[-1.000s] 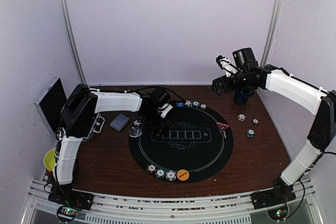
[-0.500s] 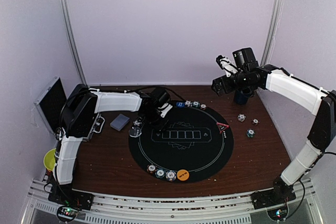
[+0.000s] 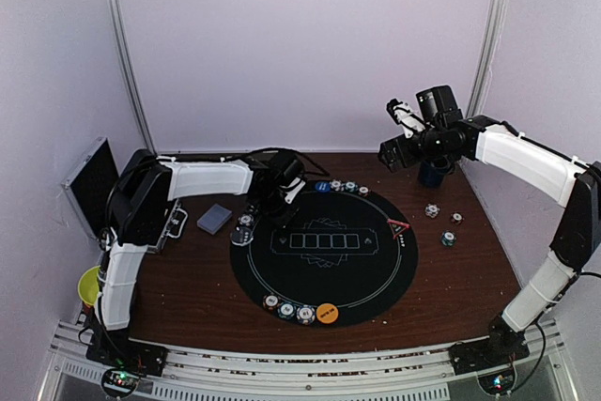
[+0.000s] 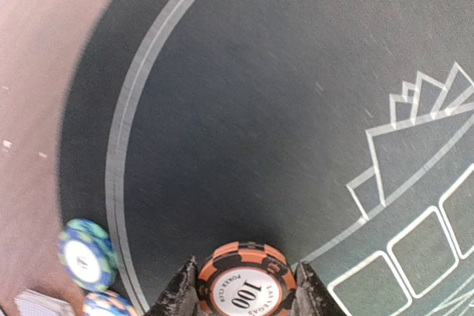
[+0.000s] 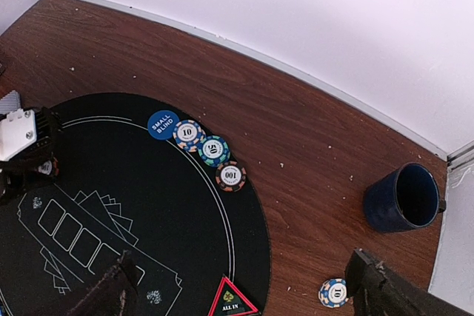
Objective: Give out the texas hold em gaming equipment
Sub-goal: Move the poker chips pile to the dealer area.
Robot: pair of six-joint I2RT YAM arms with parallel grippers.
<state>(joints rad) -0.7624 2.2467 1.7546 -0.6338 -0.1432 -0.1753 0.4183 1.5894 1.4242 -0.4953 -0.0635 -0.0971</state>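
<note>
- I am gripping the orange 100 chip [image 4: 246,286] with the left pincer [image 4: 241,297] over the mat [image 4: 259,109].
- The right pincer [image 3: 392,136] is hanging open.
- Likely next: setting the chip at a seat.

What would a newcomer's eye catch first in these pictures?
The round black poker mat in the middle of the table, chips along its rim. At its far-left edge the left gripper is shut on an orange 100 chip; the right gripper hangs open, high above the far-right corner.

The light is soft and even, and the overhead view is slightly grainy. In the left wrist view the blue chip [image 4: 87,254] is blurred, while the orange chip [image 4: 244,285] is sharp.
</note>
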